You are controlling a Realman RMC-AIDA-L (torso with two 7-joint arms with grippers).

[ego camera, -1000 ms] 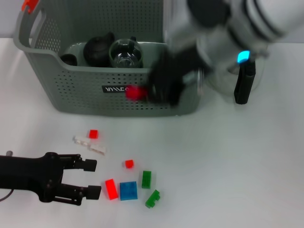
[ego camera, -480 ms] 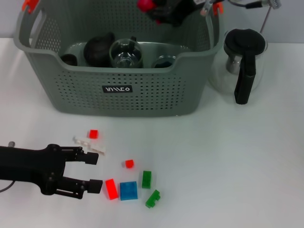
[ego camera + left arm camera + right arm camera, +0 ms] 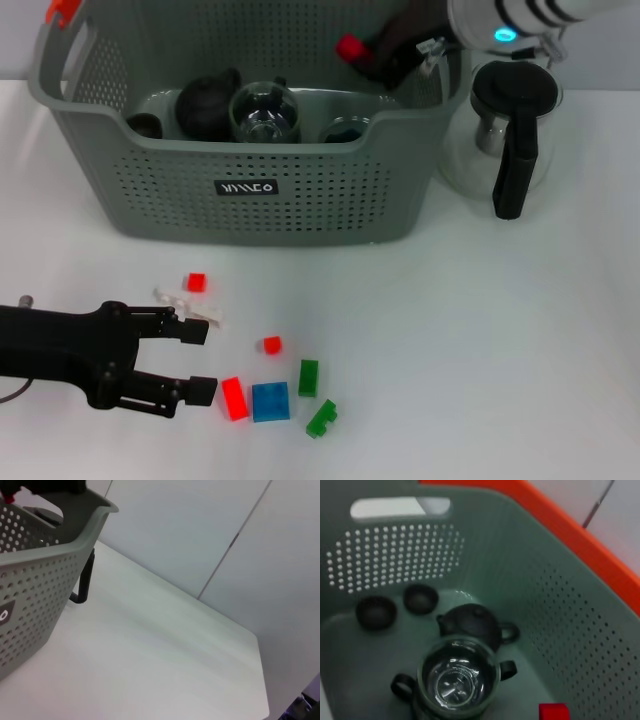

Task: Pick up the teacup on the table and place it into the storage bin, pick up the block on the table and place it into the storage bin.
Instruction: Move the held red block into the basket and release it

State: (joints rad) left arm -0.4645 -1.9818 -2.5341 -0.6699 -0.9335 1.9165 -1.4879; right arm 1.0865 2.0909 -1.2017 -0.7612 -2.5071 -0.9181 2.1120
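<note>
The grey perforated storage bin [image 3: 300,205] stands at the back of the table. My right gripper [image 3: 375,55] is over its far right part, shut on a small red block [image 3: 350,47]; the block also shows at the edge of the right wrist view [image 3: 553,712]. In the bin lie two dark teacups [image 3: 375,612], a dark teapot [image 3: 475,622] and a glass pot [image 3: 457,675]. My left gripper [image 3: 200,363] is open, low over the table at the front left, right beside a long red block [image 3: 234,398].
Loose blocks lie on the table: small red ones [image 3: 196,282] [image 3: 271,345], white pieces [image 3: 190,305], a blue one [image 3: 270,402] and two green ones [image 3: 308,377] [image 3: 322,417]. A glass jug with a black handle [image 3: 512,150] stands right of the bin.
My right gripper carried the red block from in front of the bin up over its rim, then down and right above the inside. My left gripper edged slightly right.
</note>
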